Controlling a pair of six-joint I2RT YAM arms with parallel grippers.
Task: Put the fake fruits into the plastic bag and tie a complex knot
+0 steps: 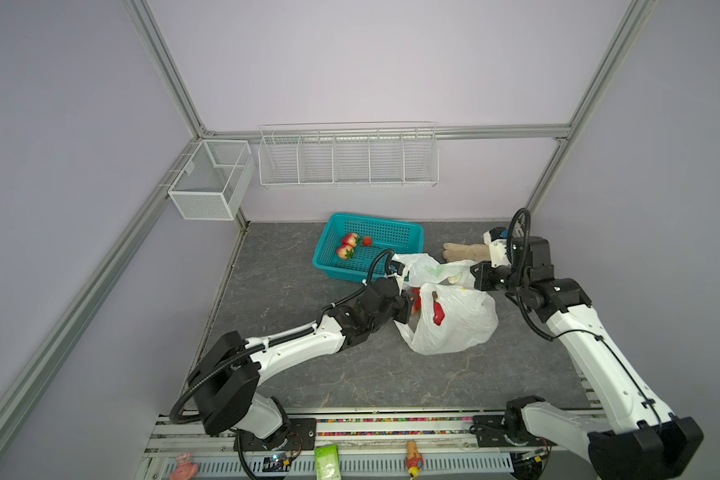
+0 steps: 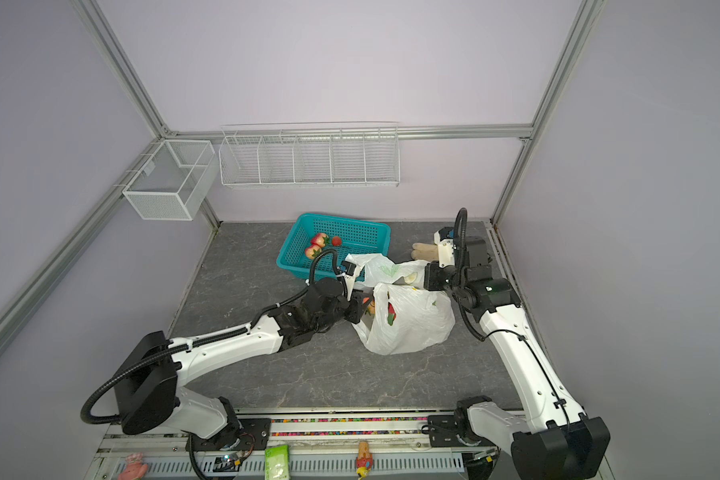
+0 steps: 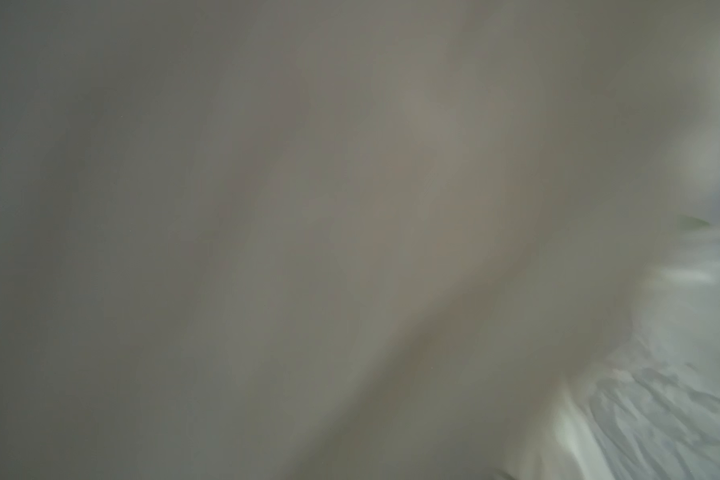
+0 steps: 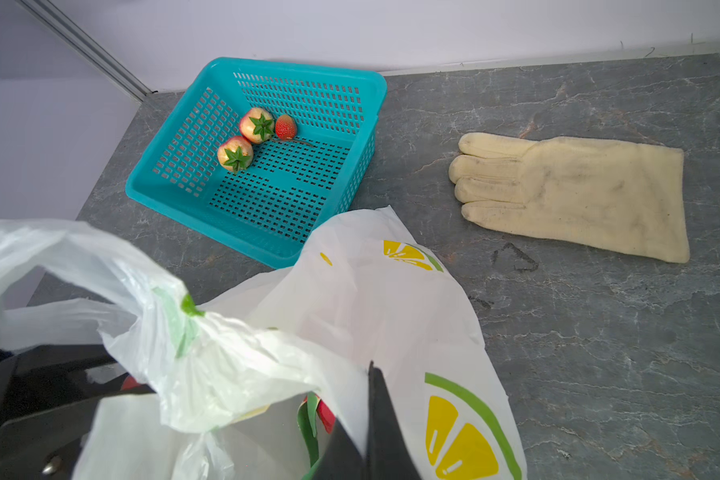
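The left arm lay stretched low, the left gripper [image 1: 409, 308] at the mouth of the thin, crinkled plastic bag [image 1: 462, 324]; its grip could not be told. The bent right arm's right gripper [image 4: 366, 415] pinched the bag's rim. Three glossy fruits [image 4: 257, 124] sat in the lattice basket [image 4: 296, 65]; a red fruit [image 1: 438, 313] lay inside the bag.

The white, lemon-printed plastic bag [image 1: 458, 328] lies mid-table, its mouth gaping toward 9 o'clock with a bright red fruit [image 1: 438, 313] inside. At its 10 o'clock, two green-capped peach-red fruits [image 4: 257, 124] and a strawberry [image 4: 285, 126] sit in the teal basket [image 4: 184, 145].
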